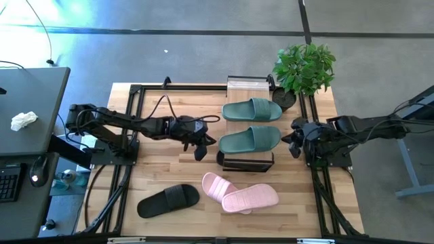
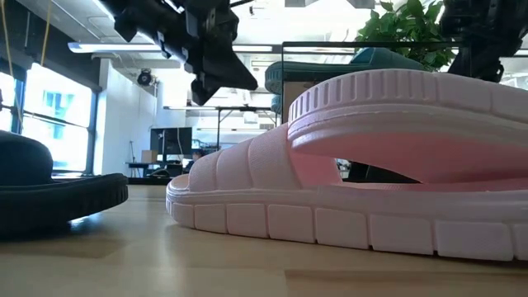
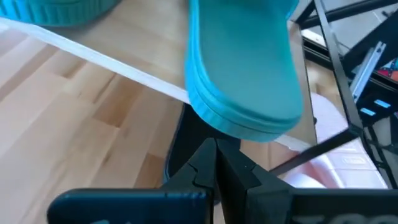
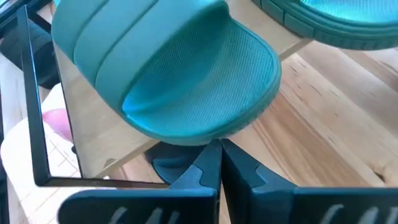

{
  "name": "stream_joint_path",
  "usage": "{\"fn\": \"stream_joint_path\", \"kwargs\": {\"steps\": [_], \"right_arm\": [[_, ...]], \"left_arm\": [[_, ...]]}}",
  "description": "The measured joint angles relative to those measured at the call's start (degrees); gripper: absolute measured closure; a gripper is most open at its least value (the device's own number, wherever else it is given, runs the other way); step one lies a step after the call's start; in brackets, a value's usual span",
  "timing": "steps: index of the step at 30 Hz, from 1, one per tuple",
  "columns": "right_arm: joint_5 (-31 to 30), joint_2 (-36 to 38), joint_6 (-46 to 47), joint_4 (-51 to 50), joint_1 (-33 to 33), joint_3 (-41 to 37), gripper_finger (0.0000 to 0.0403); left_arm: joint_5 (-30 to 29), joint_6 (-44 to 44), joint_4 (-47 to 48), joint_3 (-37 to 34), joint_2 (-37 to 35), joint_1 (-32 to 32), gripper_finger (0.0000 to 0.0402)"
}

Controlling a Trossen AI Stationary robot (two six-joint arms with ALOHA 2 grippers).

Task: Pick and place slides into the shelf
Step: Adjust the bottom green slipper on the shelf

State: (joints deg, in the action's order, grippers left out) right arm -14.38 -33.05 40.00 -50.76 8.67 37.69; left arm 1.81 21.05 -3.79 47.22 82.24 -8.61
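Observation:
The shelf (image 1: 247, 87) stands mid-table with both sage green slides (image 1: 252, 110) (image 1: 249, 139) lying side by side on its top board. A dark shape, seemingly a black slide (image 1: 244, 161), shows under that board. The other black slide (image 1: 168, 200) and the two pink slides (image 1: 218, 185) (image 1: 251, 198) lie on the table near its near edge, one pink resting partly on the other. My left gripper (image 1: 200, 148) is shut, hovering just left of the nearer green slide's heel (image 3: 239, 115). My right gripper (image 1: 294, 144) is shut, just right of that slide's toe (image 4: 205, 106).
A potted plant (image 1: 305, 68) stands at the table's far right corner beside the shelf. Black metal rails (image 1: 132, 135) run along the table's left and right sides. A grey desk (image 1: 30, 108) with a crumpled white cloth sits off the left edge.

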Motion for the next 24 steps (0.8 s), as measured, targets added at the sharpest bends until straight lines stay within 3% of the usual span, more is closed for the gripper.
{"fn": "stream_joint_path", "kwargs": {"steps": [4,16,24], "right_arm": [[-0.16,-1.15,-0.47,0.77,0.00,-0.04,0.0403],[-0.05,-4.02,-1.35,2.06,0.00,-0.09,0.0403],[0.05,-3.98,-1.52,1.96,0.00,-0.09,0.0403]], "left_arm": [[-1.22,0.35,-0.45,0.00,0.00,-0.01,0.0401],[3.30,0.46,-2.81,-0.02,0.00,0.01,0.0401],[-1.04,1.22,-3.28,-0.04,0.00,-0.74,0.0401]]}}
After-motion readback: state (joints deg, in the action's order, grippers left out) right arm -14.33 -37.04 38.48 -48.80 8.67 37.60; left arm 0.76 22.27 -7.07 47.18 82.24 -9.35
